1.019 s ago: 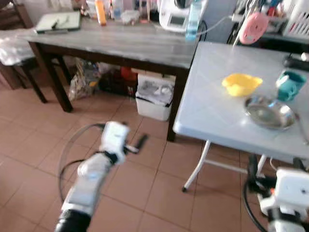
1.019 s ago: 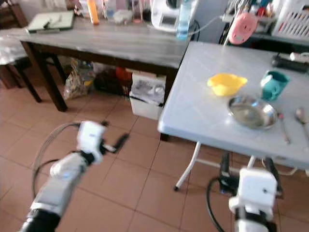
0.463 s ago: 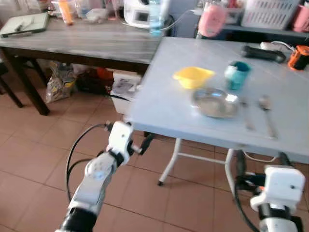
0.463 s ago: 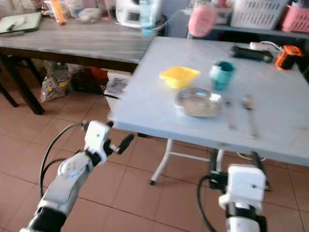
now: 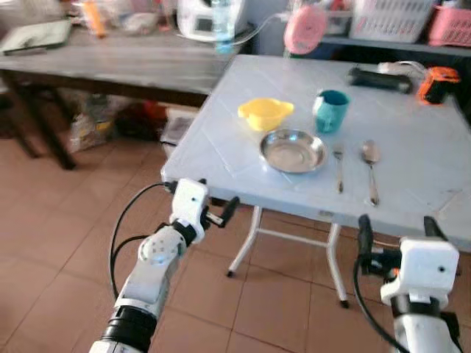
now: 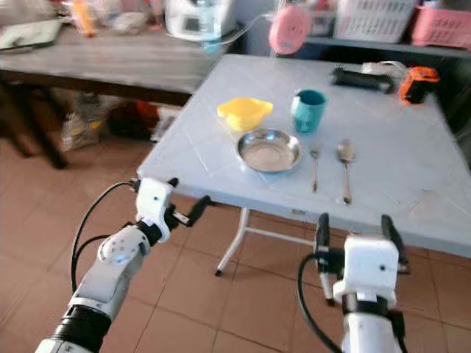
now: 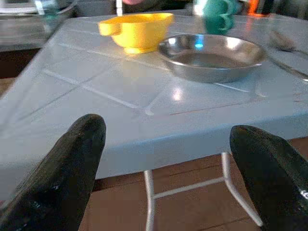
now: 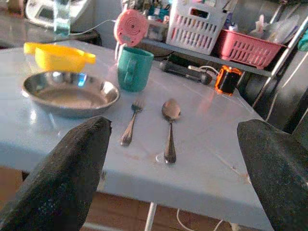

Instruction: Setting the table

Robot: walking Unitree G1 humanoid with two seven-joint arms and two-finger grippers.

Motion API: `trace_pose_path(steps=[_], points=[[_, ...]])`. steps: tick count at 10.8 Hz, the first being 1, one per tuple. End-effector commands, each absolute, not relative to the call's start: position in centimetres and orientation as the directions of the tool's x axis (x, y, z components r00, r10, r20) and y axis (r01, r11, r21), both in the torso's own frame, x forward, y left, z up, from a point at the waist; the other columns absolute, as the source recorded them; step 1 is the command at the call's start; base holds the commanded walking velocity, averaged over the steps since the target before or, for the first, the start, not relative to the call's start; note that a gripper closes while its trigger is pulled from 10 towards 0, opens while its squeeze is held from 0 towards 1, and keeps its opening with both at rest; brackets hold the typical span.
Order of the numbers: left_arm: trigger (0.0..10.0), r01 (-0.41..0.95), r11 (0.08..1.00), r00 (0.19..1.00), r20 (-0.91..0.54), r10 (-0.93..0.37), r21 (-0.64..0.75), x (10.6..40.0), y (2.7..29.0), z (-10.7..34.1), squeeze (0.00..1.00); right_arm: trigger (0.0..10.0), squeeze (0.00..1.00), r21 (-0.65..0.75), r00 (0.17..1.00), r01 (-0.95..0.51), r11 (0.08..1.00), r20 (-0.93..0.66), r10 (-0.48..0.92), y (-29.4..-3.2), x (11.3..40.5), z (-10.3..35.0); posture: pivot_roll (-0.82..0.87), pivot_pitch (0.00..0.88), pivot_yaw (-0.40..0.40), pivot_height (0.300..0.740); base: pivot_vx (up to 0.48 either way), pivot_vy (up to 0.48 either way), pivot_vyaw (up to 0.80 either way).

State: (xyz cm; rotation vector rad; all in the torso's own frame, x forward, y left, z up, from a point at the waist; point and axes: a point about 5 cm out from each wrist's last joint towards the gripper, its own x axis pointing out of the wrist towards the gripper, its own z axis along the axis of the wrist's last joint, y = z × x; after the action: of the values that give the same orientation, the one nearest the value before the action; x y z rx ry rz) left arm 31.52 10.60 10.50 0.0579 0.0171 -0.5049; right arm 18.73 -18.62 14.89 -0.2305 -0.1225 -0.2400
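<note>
On the pale blue folding table stand a yellow bowl and a teal mug, side by side. Just in front of them lies a steel plate, with a fork and a spoon to its right. My left gripper is open and empty, held just in front of the table's near left corner. My right gripper is open too, in front of the table's near edge. In the right wrist view the fork and spoon lie straight ahead.
A dark wooden table with a white appliance and a bottle stands at the back left, bags and a bin beneath it. A black object and an orange tool lie at the folding table's far side. Baskets sit behind.
The whole view has swung toward the folding table, which now sits in the centre. Both grippers remain open and empty in front of me.
</note>
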Motion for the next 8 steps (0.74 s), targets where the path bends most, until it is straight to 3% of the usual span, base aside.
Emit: trace_pose_path(steps=[1,4,8], points=[[10.0,0.467,0.883,0.884,-0.043,-0.465,0.048,31.79,10.95,10.48,0.0,10.0,0.0,-0.2,0.961,0.263,0.944,0.136,-0.24,-18.15,19.17,14.51,-0.02,0.06,0.022,0.74,0.0,0.0,-0.77],[10.0,0.474,0.879,0.88,-0.039,-0.473,0.05,32.0,10.58,10.56,0.0,10.0,0.0,-0.171,0.956,0.284,0.943,0.121,-0.266,-17.88,19.03,14.1,-0.02,0.067,0.023,0.74,0.0,0.0,-0.8],[10.0,0.486,0.873,0.874,-0.051,-0.484,0.046,31.96,10.53,10.37,0.0,10.0,0.0,-0.172,0.96,0.277,0.945,0.097,-0.264,-17.99,18.37,13.59,-0.03,0.076,0.032,0.74,0.0,0.303,0.0]])
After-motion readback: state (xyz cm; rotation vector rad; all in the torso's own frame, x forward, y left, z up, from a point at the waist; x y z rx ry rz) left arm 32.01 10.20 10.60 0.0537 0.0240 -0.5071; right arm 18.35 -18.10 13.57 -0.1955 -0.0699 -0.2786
